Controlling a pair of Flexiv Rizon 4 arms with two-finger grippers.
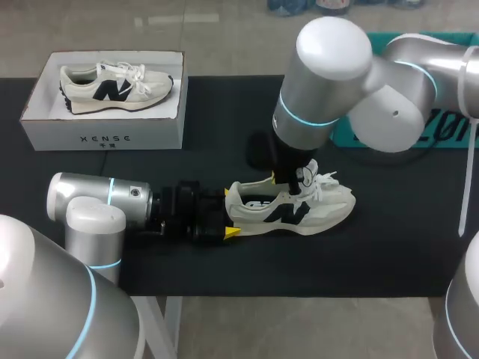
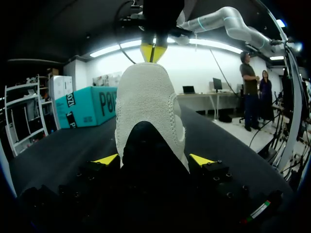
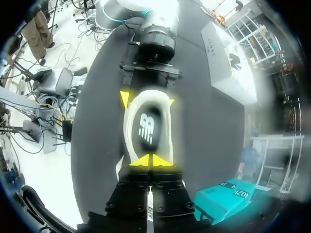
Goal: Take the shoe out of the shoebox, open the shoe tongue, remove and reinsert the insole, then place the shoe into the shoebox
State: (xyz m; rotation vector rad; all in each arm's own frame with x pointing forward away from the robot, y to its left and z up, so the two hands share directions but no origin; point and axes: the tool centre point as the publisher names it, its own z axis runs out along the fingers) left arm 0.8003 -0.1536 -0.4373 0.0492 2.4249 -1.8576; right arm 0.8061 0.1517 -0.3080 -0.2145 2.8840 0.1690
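black matting covers the table (image 1: 389, 247). in the head view the pale shoe (image 1: 329, 209) lies on its sole there, well apart from the shoebox (image 1: 105, 136), where a second shoe (image 1: 116, 86) sits. the danger i see is that the right gripper (image 1: 290, 182) pulls upward harder than the heel grip can resist. the whole shoe would then lift or swing instead of giving up its insole. the left gripper (image 1: 230, 213) has the heel between its yellow tips, one on each side. the right one hangs from above with its fingers at the opening, just behind the laces (image 1: 323, 181).

left wrist view: a squeeze this low on the rounded heel could slip off, and the shoe would tip. the heel fills the space between the fingertips (image 2: 201, 159). both press against it, so this gripper is clamped on the shoe. above the collar the other arm's tips meet.

right wrist view: the insole (image 3: 148, 127) lies flat inside. a pinch that catches only lining would bring nothing out, or would crumple the edge. the right tips are together at the front rim of the opening, with the insole stretching ahead of them toward the heel. whether anything thin is caught between them i cannot tell.
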